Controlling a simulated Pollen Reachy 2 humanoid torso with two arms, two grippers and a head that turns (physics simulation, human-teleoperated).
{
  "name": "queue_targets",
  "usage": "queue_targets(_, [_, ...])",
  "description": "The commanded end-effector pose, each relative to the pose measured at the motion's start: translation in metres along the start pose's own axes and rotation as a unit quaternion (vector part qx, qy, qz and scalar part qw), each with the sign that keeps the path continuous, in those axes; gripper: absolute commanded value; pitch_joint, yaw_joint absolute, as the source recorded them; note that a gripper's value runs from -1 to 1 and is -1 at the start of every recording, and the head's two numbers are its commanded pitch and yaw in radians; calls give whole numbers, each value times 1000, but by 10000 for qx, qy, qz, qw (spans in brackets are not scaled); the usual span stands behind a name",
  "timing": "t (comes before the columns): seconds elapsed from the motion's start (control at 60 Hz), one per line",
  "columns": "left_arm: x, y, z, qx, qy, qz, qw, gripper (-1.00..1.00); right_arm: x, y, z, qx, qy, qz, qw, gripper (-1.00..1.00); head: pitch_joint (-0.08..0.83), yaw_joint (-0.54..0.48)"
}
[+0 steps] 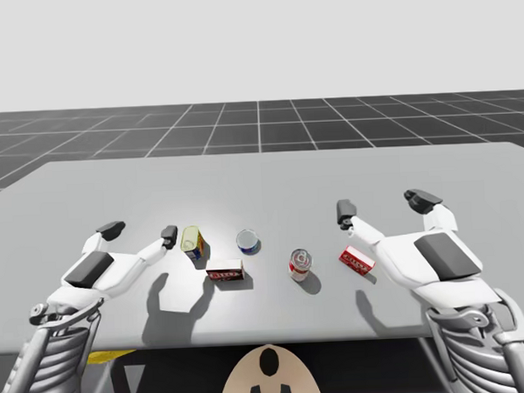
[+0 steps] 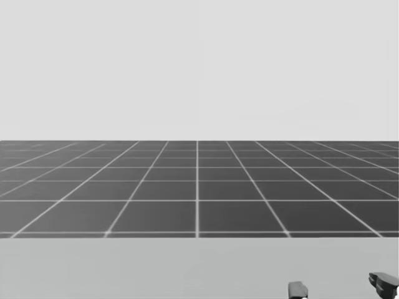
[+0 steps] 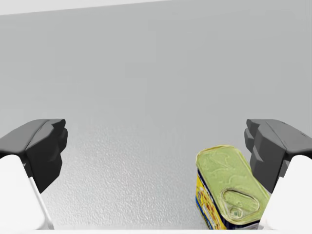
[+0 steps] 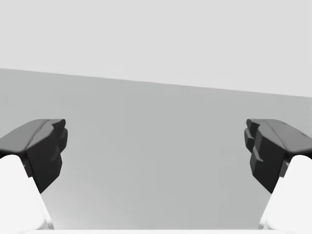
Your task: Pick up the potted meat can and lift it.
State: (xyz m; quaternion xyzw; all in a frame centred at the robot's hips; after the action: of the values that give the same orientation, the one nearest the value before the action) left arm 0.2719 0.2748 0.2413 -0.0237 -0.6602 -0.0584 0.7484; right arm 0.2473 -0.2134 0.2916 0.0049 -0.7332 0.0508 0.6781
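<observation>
The potted meat can point(image 1: 193, 241) is a small rounded tin with a pale green lid and yellow-and-blue sides. It lies tilted on the grey table point(image 1: 261, 175), left of centre. My left gripper point(image 1: 140, 230) hovers open just left of it, one fingertip close to the can. In the left wrist view the can point(image 3: 229, 195) sits low beside one finger of the open gripper point(image 3: 156, 151), not between both fingers. My right gripper point(image 1: 383, 205) hangs open over the table's right side, with nothing between its fingers point(image 4: 156, 151).
A blue-and-white can point(image 1: 248, 241), a flat red-and-white box point(image 1: 223, 271), a red can point(image 1: 300, 264) and a small red box point(image 1: 357, 259) lie in a row right of the meat can. An arm's gripper point(image 2: 340, 286) peeks into the head view.
</observation>
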Motion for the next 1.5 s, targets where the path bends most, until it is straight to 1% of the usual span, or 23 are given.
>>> queue_targets(0.017, [0, 0, 0, -22, 23, -5, 10000, -1000, -2, 2, 1, -149, 16, -74, 9999, -1000, 11, -6])
queue_targets(0.033, [0, 0, 0, -22, 24, -6, 10000, -1000, -2, 2, 1, -143, 2, -45, 9999, -1000, 13, -6])
queue_targets(0.05, [0, 0, 0, -24, 23, -7, 10000, -1000, -1, 2, 2, -11, 23, 5, 10000, -1000, 20, -6])
queue_targets(0.083, [0, 0, 0, -25, 24, -6, 10000, -1000, -1, 2, 2, 59, 45, -3, 10000, -1000, 27, -6])
queue_targets(0.117, [0, 0, 0, -25, 25, -6, 10000, -1000, -1, 2, 1, 111, 55, 44, 9999, -1000, 40, -6])
queue_targets(0.133, [0, 0, 0, -27, 27, -4, 10000, -1000, -1, 1, 1, 114, 60, 82, 9999, -1000, 50, -7])
queue_targets(0.267, [0, 0, 0, -22, 26, -2, 10000, -1000, -1, 0, 0, 62, 89, 87, 9999, -1000, 127, -7])
queue_targets(0.283, [-1, 0, 0, -16, 22, -8, 10000, -1000, -2, 1, 0, 79, 68, 169, 9998, -1000, 149, -4])
queue_targets(0.333, [0, 0, 0, -12, 15, -8, 10000, -1000, -2, 1, 0, 54, 70, 193, 9998, -1000, 173, 0])
queue_targets(0.35, [0, 0, 0, -2, 3, -9, 10000, -1000, -2, 1, 0, 60, 68, 192, 9998, -1000, 201, 4])
queue_targets(0.4, [0, 0, 0, 12, -17, -7, 10000, -1000, -2, 1, 0, 57, 61, 198, 9998, -1000, 227, 10])
queue_targets(0.467, [0, 0, 0, 37, -66, -31, 10000, -1000, -2, 0, -1, 46, 41, 190, 9998, -1000, 289, 20])
queue_targets(0.583, [-1, 1, 0, 47, -111, -57, 9999, -1000, -2, 0, -1, 40, 25, 195, 9998, -1000, 364, 31])
queue_targets(0.65, [-1, 1, -1, 48, -138, -61, 9999, -1000, -2, 0, 0, 55, 28, 191, 9998, -1000, 422, 45])
queue_targets(0.85, [-1, 1, -1, 44, -195, -76, 9998, -1000, -1, -1, 0, 84, 36, 181, 9998, -1000, 529, 106])
queue_targets(0.967, [-1, 1, -1, 49, -199, -78, 9998, -1000, -1, -2, 0, 105, 38, 172, 9998, -1000, 568, 167])
queue_targets(1.183, [-1, 1, -1, 49, -192, -55, 9998, -1000, -2, 0, 0, 162, 86, 181, 9997, -1000, 622, 311])
queue_targets(1.267, [-1, 0, -1, 16, -176, -27, 9998, -1000, -3, 0, -1, 170, 102, 182, 9996, -1000, 635, 335])
queue_targets(1.367, [0, -2, -1, -108, -150, 65, 9998, -1000, -3, 0, -1, 174, 118, 184, 9996, -1000, 641, 340])
queue_targets(1.467, [5, -9, 3, -343, -16, 220, 9992, -1000, -4, 0, -1, 155, 130, 176, 9996, -1000, 640, 336])
queue_targets(1.483, [6, -10, 3, -290, 9, 208, 9994, -1000, -4, -1, -1, 148, 131, 172, 9997, -1000, 640, 335])
queue_targets(1.5, [9, -13, 5, -31, 42, 107, 9999, -1000, -4, -1, -1, 139, 134, 165, 9997, -1000, 641, 334])
